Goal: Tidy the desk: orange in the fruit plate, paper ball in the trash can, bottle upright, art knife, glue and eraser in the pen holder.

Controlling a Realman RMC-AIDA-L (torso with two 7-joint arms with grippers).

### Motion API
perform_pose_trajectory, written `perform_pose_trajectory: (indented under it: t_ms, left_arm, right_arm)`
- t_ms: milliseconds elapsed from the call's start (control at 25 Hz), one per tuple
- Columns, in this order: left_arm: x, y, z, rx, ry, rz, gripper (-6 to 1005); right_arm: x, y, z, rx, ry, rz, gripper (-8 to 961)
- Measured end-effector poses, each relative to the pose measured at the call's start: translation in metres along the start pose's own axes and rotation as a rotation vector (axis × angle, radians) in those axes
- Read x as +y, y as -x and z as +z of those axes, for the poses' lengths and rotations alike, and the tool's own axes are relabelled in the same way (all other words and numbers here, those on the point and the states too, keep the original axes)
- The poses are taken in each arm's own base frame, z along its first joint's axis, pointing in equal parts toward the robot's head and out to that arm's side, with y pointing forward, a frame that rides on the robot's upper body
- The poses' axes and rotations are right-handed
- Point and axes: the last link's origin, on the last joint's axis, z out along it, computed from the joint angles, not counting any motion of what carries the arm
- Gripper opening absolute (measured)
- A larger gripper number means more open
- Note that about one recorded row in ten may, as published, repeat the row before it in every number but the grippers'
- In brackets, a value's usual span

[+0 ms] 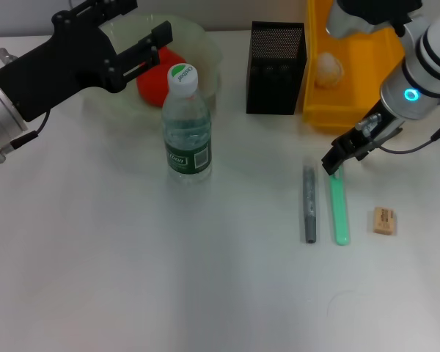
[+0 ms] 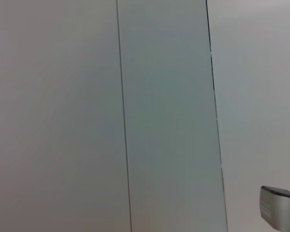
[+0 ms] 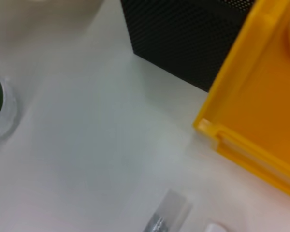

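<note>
- Nearest on the white worktop [image 1: 132, 279] lie the tan eraser [image 1: 383, 221], a green stick [image 1: 339, 207] and a grey stick [image 1: 309, 204]; both sticks lie with their long axes running near to far, side by side.
- The right pincer [image 1: 336, 160] hangs at the green stick's far end; whether it is spread or closed I cannot tell.
- The bottle [image 1: 185, 125] stands upright, cap up.
- The left pincer [image 1: 148, 51], fingers apart and holding nothing, hovers over the fruit plate [image 1: 205, 44], partly hiding the orange [image 1: 155, 82] inside.
- The pen holder [image 1: 276, 67] interior is dark, contents unclear.
- The paper ball [image 1: 328, 70] sits in the trash can [image 1: 352, 95], which the right arm partly covers.
</note>
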Motion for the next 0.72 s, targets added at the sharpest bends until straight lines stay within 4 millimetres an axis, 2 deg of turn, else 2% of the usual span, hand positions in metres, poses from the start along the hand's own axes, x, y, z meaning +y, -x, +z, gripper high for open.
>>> perform_pose_trajectory:
  t_ms: [280, 720]
  left_arm:
    - [-0.002, 0.002, -0.002, -0.003, -0.012, 0.011, 670]
    - [-0.009, 0.001, -0.006, -0.001, -0.036, 0.026, 670]
  right_arm:
    - [0.008, 0.005, 0.006, -0.012, 0.035, 0.001, 598]
    - [0.009, 0.005, 0.011, 0.003, 0.035, 0.012, 595]
